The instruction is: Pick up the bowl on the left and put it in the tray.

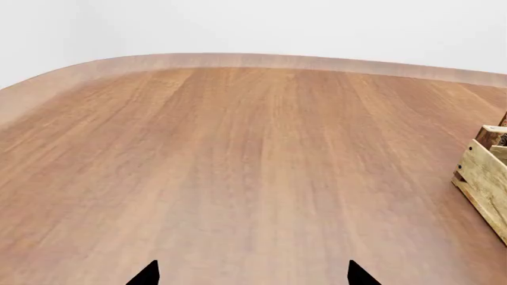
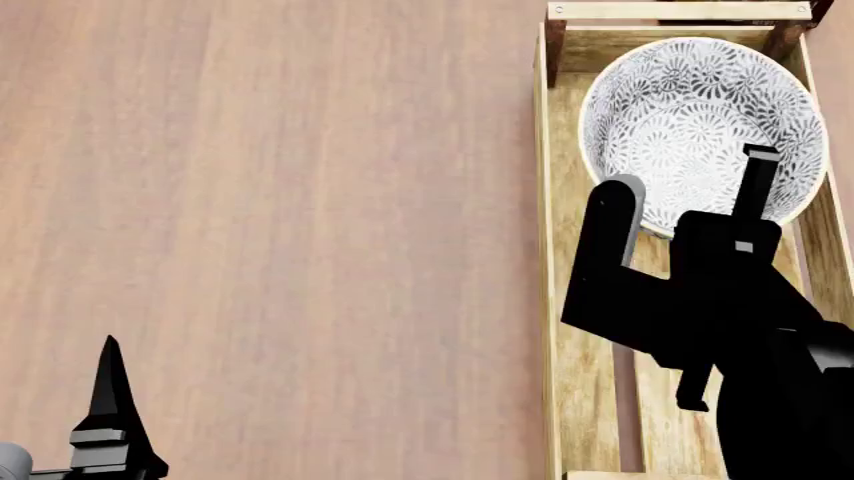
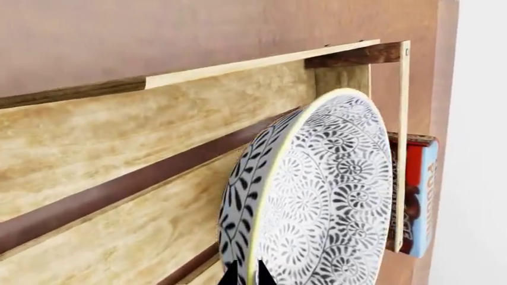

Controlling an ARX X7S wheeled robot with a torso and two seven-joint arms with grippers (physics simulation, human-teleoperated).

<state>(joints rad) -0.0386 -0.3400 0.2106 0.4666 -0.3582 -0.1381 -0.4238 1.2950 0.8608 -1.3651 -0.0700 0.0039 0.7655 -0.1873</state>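
Observation:
The bowl (image 2: 694,110), white with a fine grey-blue floral pattern, is inside the far end of the tray (image 2: 587,380), a long light-wood crate with a slatted bottom. My right gripper (image 2: 625,205) reaches over the tray and is shut on the bowl's near rim. In the right wrist view its two black tips (image 3: 248,278) pinch the rim of the bowl (image 3: 333,190) from inside and outside, with the tray's slats (image 3: 119,136) behind. I cannot tell whether the bowl rests on the slats. My left gripper (image 1: 253,278) is open over bare table, holding nothing.
A red and blue chocolate pudding box (image 3: 418,190) stands just outside the tray's far end. One corner of the tray (image 1: 483,178) shows in the left wrist view. The brown wooden table (image 2: 267,200) spreads left of the tray; its curved far edge (image 1: 237,59) meets a white wall.

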